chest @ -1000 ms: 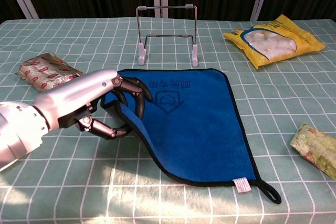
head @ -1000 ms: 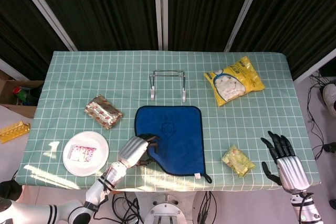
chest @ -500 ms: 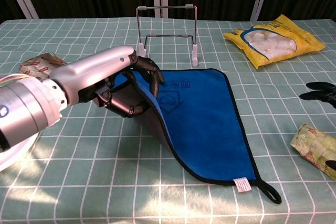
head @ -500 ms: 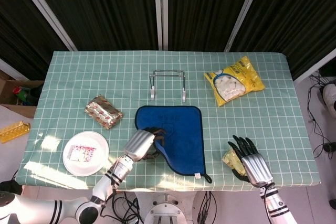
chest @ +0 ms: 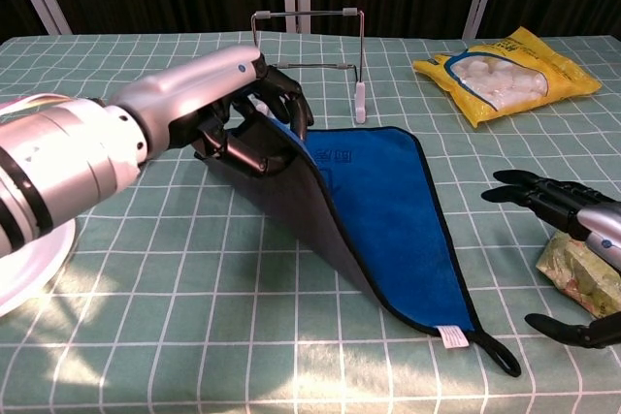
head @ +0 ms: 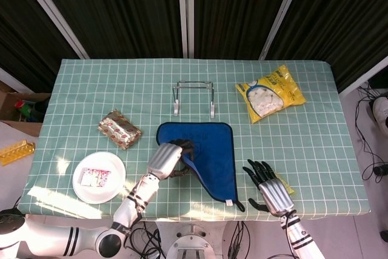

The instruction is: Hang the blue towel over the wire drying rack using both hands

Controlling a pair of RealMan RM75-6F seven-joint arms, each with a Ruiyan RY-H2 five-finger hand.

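left hand (chest: 247,113) fingers curled closed, right hand (chest: 572,239) spread open, hovering

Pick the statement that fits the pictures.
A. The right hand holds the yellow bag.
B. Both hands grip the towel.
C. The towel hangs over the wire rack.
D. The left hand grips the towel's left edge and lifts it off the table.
D: the left hand holds the blue towel by its raised left edge; the right hand is open and apart from it.

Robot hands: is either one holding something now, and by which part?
The left hand grips the blue cloth towel by its lifted left edge. The right hand, fingers spread, holds nothing.
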